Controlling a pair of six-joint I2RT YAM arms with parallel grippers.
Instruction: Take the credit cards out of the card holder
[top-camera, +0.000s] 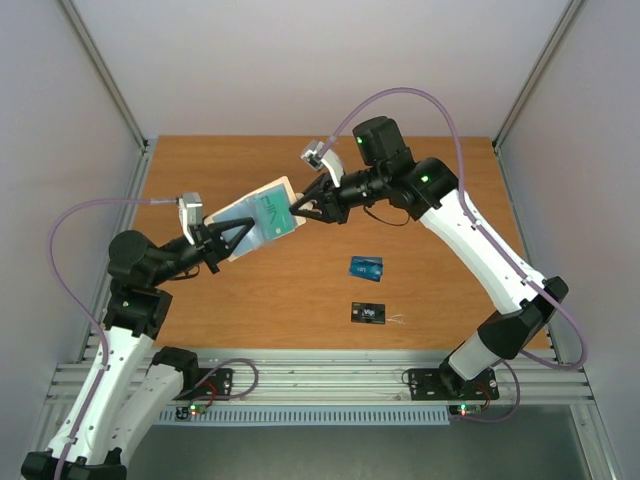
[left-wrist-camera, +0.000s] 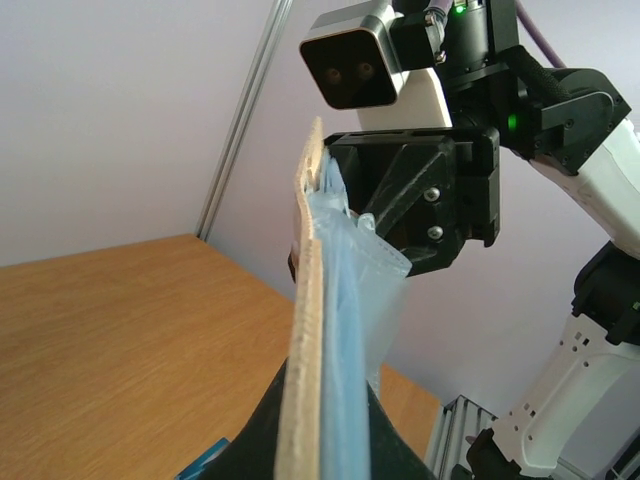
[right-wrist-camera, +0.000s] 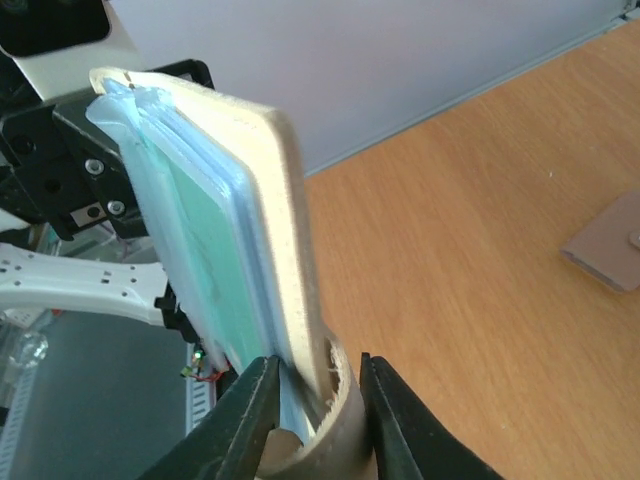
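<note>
As I read the bench from its left edge across, the left gripper comes first. Its jaws are pressed together on the left end of the card holder. The holder is clear of the wood, raised over the left half of the bench, and its other end slants toward the far edge. In the left wrist view I see it edge-on, beige rim on one face and pale blue panel on the other, rising from between the dark fingers.

The teal-green card sits in the holder's right panel. The right wrist view shows it lying flat against that panel under a translucent sleeve.

The right gripper is closing on the holder's other end. In its own view the fingers straddle that end, with the beige rim bent between them. I note that both tools are at the one holder, facing each other.

Further right, the blue card lies flat on the bench, just right of centre and apart from the holder. The black card lies flat closer to the near edge, near the blue one but not touching it.

A mauve-brown pouch lies on the wood at the right margin of the right wrist view. I cannot tell which part of the bench it occupies.
</note>
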